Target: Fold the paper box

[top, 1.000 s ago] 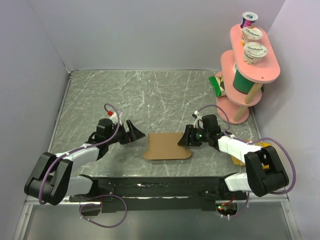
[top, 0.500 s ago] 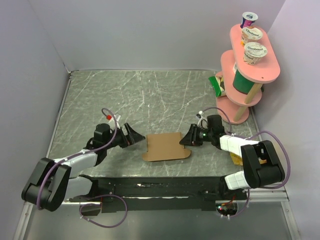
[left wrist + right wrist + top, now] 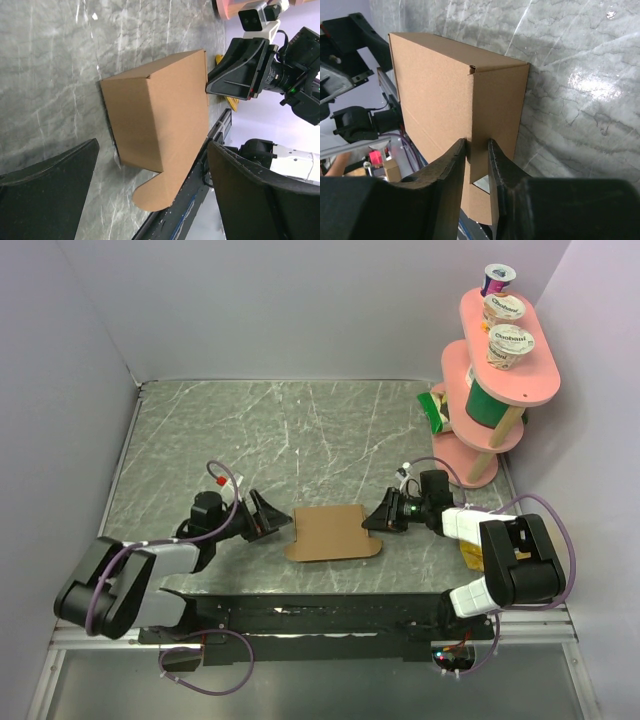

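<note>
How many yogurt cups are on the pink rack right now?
3. All stand in a row on the top shelf of the pink rack: the purple cup at the far end, the middle cup, and the near cup. The lower shelves may hide more.

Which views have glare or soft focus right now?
Right wrist: bright glare patch on the marble table; right pincer near-black and slightly soft up close. Left wrist: paper box sharp, left pincer underexposed, little detail. Top external: even light, no glare.
</note>
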You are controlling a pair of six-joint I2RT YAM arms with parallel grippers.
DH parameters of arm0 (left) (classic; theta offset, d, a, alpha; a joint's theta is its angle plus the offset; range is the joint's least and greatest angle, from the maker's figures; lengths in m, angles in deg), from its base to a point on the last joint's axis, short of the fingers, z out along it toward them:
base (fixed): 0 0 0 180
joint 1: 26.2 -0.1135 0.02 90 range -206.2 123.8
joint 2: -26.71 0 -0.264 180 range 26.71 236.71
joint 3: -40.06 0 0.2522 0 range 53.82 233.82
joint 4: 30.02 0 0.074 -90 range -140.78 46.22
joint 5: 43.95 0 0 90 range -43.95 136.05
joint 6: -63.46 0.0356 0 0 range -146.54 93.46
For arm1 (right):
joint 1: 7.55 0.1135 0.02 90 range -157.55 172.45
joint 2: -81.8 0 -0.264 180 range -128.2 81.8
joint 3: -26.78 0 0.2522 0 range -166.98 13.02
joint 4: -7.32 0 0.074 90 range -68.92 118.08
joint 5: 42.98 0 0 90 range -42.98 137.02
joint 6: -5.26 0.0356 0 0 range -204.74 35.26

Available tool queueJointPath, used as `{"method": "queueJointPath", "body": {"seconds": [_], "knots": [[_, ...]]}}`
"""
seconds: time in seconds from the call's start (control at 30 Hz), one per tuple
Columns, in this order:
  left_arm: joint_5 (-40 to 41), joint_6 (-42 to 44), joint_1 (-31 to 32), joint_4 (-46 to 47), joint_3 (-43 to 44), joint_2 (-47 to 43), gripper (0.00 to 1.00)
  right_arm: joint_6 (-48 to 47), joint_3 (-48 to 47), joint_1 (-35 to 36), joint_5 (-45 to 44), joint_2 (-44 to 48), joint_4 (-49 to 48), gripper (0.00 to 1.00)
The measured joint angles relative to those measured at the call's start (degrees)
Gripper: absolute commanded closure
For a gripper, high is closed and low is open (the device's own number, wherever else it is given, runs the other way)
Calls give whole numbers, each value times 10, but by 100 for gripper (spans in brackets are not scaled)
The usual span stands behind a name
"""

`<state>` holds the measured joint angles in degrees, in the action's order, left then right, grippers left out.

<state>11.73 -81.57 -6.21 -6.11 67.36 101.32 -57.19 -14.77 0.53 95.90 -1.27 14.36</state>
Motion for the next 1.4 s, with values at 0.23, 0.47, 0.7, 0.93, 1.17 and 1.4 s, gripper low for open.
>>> {"method": "queueJointPath", "body": {"seconds": [0.23,0.47,0.7,0.93,1.17,1.4], "knots": [[-3,-13,15,45,-1,55,4,8,0,-6,2,-2,3,92],[-4,-62,60,165,2,165,2,18,0,-19,11,-7,3,93],[12,-102,92,257,7,214,6,20,0,-20,11,-7,3,93],[32,-124,97,307,42,248,35,20,0,-21,9,-7,3,89],[29,-172,101,351,68,306,50,8,-4,-9,-42,34,36,36],[27,-214,94,330,71,275,48,-63,-30,41,-162,188,127,0]]}}
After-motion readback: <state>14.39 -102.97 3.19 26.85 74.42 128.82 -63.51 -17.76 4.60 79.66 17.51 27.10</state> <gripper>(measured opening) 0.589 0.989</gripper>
